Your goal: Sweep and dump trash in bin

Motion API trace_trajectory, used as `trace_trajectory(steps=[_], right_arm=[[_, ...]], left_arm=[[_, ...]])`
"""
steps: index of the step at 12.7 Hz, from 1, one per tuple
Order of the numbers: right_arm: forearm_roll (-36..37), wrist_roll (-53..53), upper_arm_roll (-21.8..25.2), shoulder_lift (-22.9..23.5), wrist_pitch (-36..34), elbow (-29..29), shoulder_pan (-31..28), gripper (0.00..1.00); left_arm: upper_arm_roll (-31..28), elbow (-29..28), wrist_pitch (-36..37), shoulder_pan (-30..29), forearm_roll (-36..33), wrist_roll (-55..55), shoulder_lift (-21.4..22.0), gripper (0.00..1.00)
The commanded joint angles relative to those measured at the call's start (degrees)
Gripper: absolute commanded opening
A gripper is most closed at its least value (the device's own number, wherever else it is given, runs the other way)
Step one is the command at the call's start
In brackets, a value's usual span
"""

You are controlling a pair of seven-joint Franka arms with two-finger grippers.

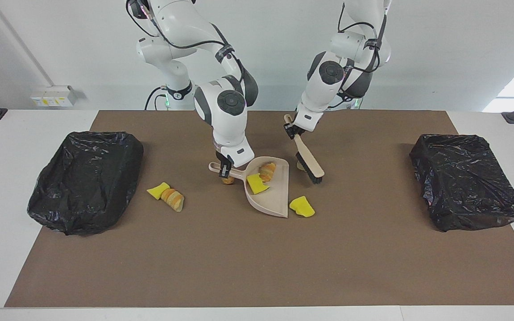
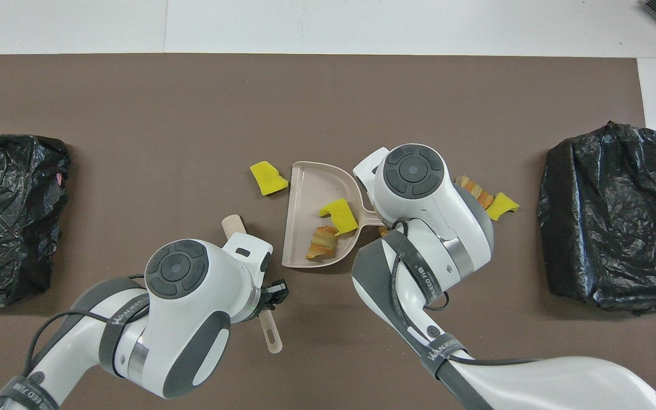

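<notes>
My right gripper is shut on the handle of the beige dustpan, which lies on the brown mat. In the pan lie a yellow sponge chunk and a croissant. My left gripper is shut on the handle of a wooden brush, bristles down on the mat beside the pan's open edge. A croissant piece peeks out by the brush head. Another yellow sponge lies at the pan's mouth. A sponge and croissant lie toward the right arm's end. A small bread piece sits under the pan's handle.
Two bins lined with black bags stand on the mat, one at the right arm's end and one at the left arm's end. In the overhead view the left arm's wrist covers most of the brush.
</notes>
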State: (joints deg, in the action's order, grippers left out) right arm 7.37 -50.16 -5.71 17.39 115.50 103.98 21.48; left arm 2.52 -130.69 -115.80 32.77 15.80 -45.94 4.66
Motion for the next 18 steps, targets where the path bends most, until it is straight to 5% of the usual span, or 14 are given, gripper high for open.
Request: trace_trajectory(steps=[1, 5, 8, 13, 18], right_arm=[[0.6, -0.6, -0.4, 0.3, 1.8, 0.7, -0.1, 0.0], [0.9, -4.1, -0.4, 0.3, 2.0, 0.6, 0.4, 0.0], [2.2, -7.8, -0.4, 0.1, 2.2, 0.7, 0.6, 0.0], [2.5, -8.3, -0.4, 0.2, 2.4, 0.7, 0.6, 0.0], [2.5, -8.1, -0.4, 0.2, 2.4, 0.7, 0.6, 0.0]], left_arm=[[-0.1, 0.4, 11.2, -1.8, 0.4, 0.7, 1.4, 0.0], [0.4, -8.7, 6.8, -0.4, 0.4, -1.3, 7.5, 0.0], [0.4, -9.0, -5.4, 5.9, 0.5, -7.1, 3.3, 0.0], [0.6, -2.6, -19.0, 8.5, 1.2, -6.8, -2.9, 0.0], [0.4, 2.4, -14.0, 9.3, 1.3, 9.3, -3.8, 0.0]])
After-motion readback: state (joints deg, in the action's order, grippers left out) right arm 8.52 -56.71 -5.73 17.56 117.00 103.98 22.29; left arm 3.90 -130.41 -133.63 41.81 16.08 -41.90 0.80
